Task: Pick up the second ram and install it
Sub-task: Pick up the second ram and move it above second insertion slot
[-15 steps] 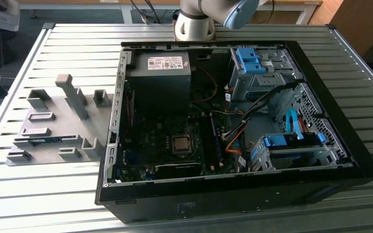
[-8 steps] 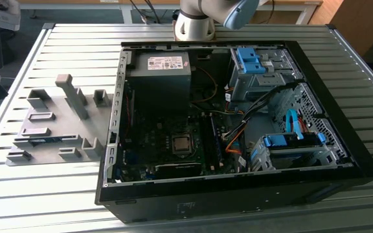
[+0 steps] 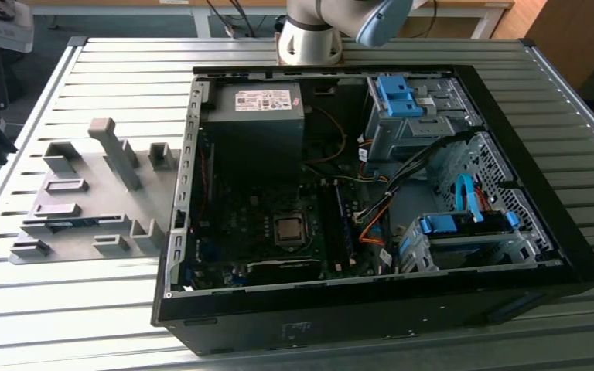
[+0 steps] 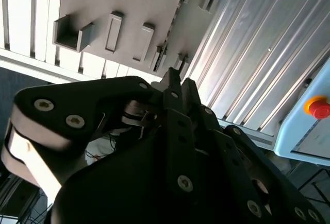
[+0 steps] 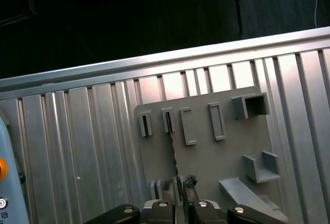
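I am watching the second ram [image 5: 171,147], which is standing on its thin edge in the grey holder plate [image 5: 206,157], spanning between two of the plate's slotted holder blocks. In the second wrist view the ram [image 4: 172,18] is showing as a dark line across the plate. In the exterior view the ram [image 3: 65,225] is a thin strip near the plate's end closest to that camera.

The gripper [image 5: 183,187] is hanging well above the ram, lined up along its length. I cannot tell whether it is released or clenched.

The plate is sitting on the slatted aluminium table [image 3: 121,77], near the table's edge on the exterior view's left. Beside it, toward the exterior view's right, the open computer case [image 3: 575,255] is lying on its side, exposing the motherboard [image 3: 266,216], the power supply [image 3: 256,124] and the bright blue drive latches [image 3: 395,97]. The arm's base [image 3: 312,39] is standing at the table's far edge, behind the case. In the second wrist view a red push button [image 4: 319,108] is showing on a pale blue box just inside the table's edge.
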Motion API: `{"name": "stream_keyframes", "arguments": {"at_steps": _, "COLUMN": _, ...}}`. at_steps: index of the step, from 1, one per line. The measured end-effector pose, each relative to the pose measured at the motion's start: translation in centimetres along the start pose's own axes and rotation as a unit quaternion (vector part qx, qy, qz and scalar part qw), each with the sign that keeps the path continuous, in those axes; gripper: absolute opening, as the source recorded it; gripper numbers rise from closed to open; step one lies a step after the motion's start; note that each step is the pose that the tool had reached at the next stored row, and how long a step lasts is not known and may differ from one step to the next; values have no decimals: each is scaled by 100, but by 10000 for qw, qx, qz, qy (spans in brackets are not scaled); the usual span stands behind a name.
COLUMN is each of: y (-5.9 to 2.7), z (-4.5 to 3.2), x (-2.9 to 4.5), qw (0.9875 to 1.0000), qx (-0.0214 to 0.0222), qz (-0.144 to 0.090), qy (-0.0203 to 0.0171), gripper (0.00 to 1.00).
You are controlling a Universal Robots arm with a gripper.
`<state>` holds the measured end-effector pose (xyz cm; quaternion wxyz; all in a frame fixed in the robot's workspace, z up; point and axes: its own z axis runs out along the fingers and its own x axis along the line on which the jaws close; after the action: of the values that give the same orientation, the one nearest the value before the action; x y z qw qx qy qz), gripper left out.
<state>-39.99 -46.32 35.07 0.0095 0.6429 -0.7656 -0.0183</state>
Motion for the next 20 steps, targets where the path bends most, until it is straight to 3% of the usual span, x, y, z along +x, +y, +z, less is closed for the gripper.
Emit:
{"name": "stream_keyframes", "arguments": {"at_steps": 1, "y": -1, "z": 12, "x": 5, "qw": 10000, "qx": 4, "qz": -26, "qy": -1, "gripper": 19}}
{"name": "stream_keyframes", "arguments": {"at_steps": 2, "y": -3, "z": 25, "x": 9, "qw": 10000, "qx": 5, "qz": -52, "qy": 0, "gripper": 25}}
{"name": "stream_keyframes", "arguments": {"at_steps": 9, "y": -8, "z": 141, "x": 17, "qw": 9998, "qx": 10, "qz": -177, "qy": 5, "gripper": 25}}
{"name": "stream_keyframes", "arguments": {"at_steps": 12, "y": -10, "z": 167, "x": 19, "qw": 9998, "qx": 39, "qz": -180, "qy": 0, "gripper": 26}}
{"name": "stream_keyframes", "arguments": {"at_steps": 13, "y": -10, "z": 177, "x": 19, "qw": 9998, "qx": 42, "qz": -182, "qy": -1, "gripper": 33}}
{"name": "stream_keyframes", "arguments": {"at_steps": 20, "y": -10, "z": 192, "x": 21, "qw": 9998, "qx": 60, "qz": -186, "qy": -3, "gripper": 33}}
